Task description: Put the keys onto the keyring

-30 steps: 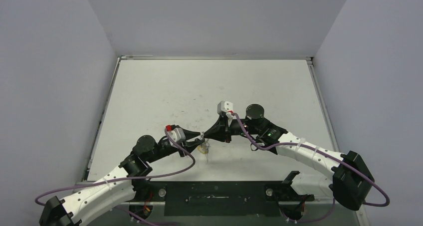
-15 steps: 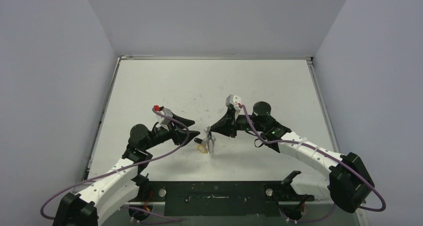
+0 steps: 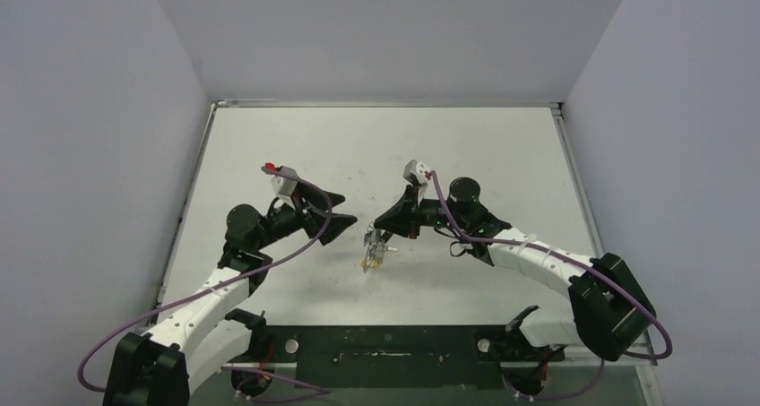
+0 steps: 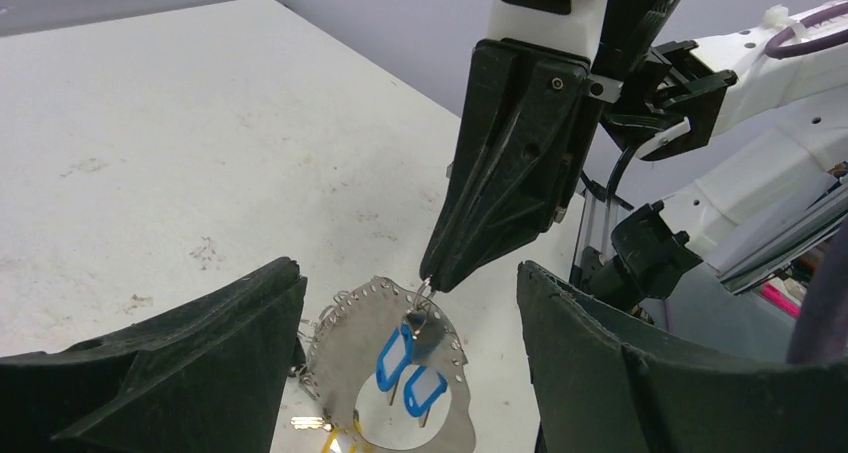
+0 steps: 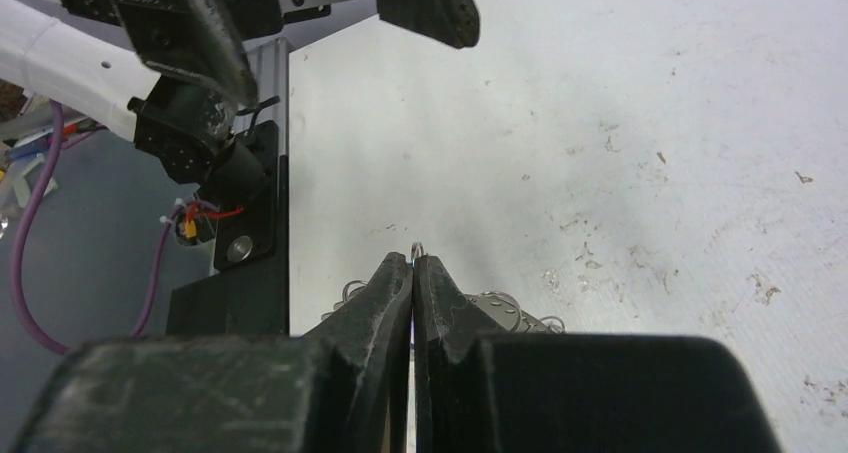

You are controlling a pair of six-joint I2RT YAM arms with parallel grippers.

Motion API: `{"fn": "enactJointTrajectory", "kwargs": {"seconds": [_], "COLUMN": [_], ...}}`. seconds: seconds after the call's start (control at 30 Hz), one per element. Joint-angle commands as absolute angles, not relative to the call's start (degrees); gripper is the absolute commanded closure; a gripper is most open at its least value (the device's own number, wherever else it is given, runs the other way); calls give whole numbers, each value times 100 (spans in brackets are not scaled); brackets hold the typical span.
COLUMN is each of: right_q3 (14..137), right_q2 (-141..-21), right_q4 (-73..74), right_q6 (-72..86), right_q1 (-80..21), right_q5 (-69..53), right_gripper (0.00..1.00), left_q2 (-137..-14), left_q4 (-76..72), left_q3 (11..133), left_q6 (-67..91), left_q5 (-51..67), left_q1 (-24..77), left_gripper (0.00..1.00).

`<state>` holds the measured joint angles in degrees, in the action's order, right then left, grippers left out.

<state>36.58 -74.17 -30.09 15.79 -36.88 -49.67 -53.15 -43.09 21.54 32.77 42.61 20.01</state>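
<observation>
The right gripper point(image 5: 412, 263) is clamped on the top of the keyring point(image 4: 455, 345). The silvery hoop hangs from that pinch over the table point(image 3: 296, 155), its long axis running down and toward the near edge. A small bend of wire pokes out past the fingertips in the right wrist view.

Two blue-headed keys point(image 4: 408, 371) dangle inside the hoop, heads up and leaning slightly. A yellow key point(image 4: 340, 439) is cut off by the frame edge, with a toothed metal key blade beside it.

From above the whole bunch is only a small glinting tangle. Whether the hoop's lower rim touches the table cannot be told.

The left gripper point(image 4: 405, 273) is released – fingers spread wide, holding nothing, just beside the bunch.

The white tabletop is scuffed with dark specks, inside plain grey-lilac walls.
</observation>
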Motion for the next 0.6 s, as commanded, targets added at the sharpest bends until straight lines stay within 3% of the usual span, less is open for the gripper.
{"fn": "enactJointTrajectory", "kwargs": {"seconds": [0.0,0.1,0.23,0.57], "right_q3": [4299,4604,4833,4965], "right_q2": [-7599,-7855,-8237,-8991], "right_q4": [-3654,-3615,-3811,-5043], "right_q6": [1786,1892,2133,3113], "right_q1": [-3572,-3497,-3401,-3157], "right_q5": [-5089,-5173,-5269,-5528], "right_gripper": [100,100,100,100], "left_q2": [-5069,-4814,-4433,-4712], "left_q4": [-3450,-2906,-2084,-338], "left_q3": [2482,2424,2336,2981], "left_q6": [3201,3199,3525,2949], "left_q5": [4033,3408,2386,2196], "left_q1": [1952,1943,1917,1866], "left_gripper": [23,22,8,3]}}
